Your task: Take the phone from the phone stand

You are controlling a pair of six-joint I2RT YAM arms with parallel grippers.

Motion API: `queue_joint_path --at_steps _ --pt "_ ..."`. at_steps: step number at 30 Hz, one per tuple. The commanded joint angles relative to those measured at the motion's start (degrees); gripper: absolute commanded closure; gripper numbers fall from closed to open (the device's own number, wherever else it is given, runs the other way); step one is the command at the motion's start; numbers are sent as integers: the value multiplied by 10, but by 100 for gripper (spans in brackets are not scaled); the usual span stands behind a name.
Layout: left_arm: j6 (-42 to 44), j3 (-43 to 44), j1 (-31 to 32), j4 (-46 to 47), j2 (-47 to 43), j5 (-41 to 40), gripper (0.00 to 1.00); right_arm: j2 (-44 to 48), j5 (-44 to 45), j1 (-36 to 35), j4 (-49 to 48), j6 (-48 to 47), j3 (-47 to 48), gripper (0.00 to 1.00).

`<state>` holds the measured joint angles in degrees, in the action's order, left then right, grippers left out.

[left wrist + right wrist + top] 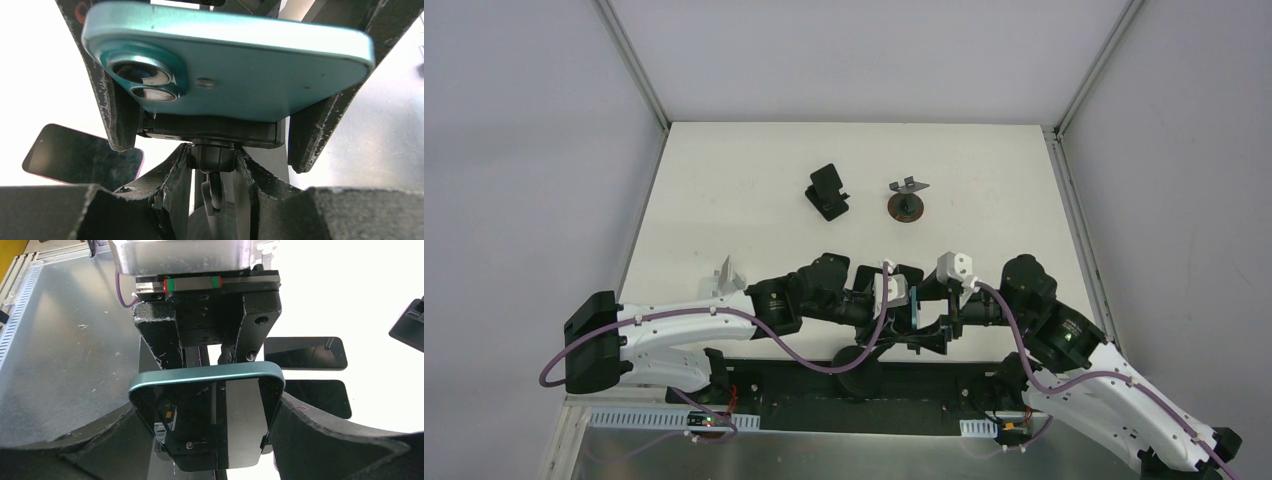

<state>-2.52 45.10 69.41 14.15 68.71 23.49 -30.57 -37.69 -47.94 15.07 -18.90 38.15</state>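
A teal phone [235, 65] sits in the black cradle of the phone stand [215, 131], its camera side facing the left wrist camera. My left gripper [212, 160] is shut on the stand's ball joint just under the cradle. In the right wrist view the phone [235, 405] shows its dark screen, and my right gripper [207, 410] is shut on its two long edges. From above, both grippers meet at the phone [913, 305] near the table's front edge, the left gripper [886, 300] on its left and the right gripper [932, 308] on its right.
Two dark phones [305, 352] [320, 396] lie flat on the table beyond the held one. A black stand [829, 192] and a stand with a round brown base [908, 204] are at the back. A silver stand [729, 274] is at the left.
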Motion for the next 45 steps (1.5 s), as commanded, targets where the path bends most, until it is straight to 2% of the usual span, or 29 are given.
queue_joint_path --at_steps 1,4,7,12,18,24,33,45 --pt "-4 9 -7 53 -23 -16 100 -6 12 -6 18 -18 22 100" --pt "-1 13 -6 52 -18 16 100 -13 44 -5 17 -3 30 100" --pt "2 24 -6 52 -6 81 100 -23 54 -5 21 -17 36 100" --pt "11 22 0 54 -4 165 100 -39 58 6 -29 -41 15 100" --pt "20 22 8 54 -5 232 100 -80 11 64 -104 -53 -3 100" --pt "20 21 28 54 6 245 100 -118 -57 147 -164 -32 -12 100" --pt "20 17 41 54 2 244 100 -112 -61 168 -166 -59 -20 100" --pt "38 19 69 54 -1 269 100 -93 -21 171 -52 -195 -14 100"
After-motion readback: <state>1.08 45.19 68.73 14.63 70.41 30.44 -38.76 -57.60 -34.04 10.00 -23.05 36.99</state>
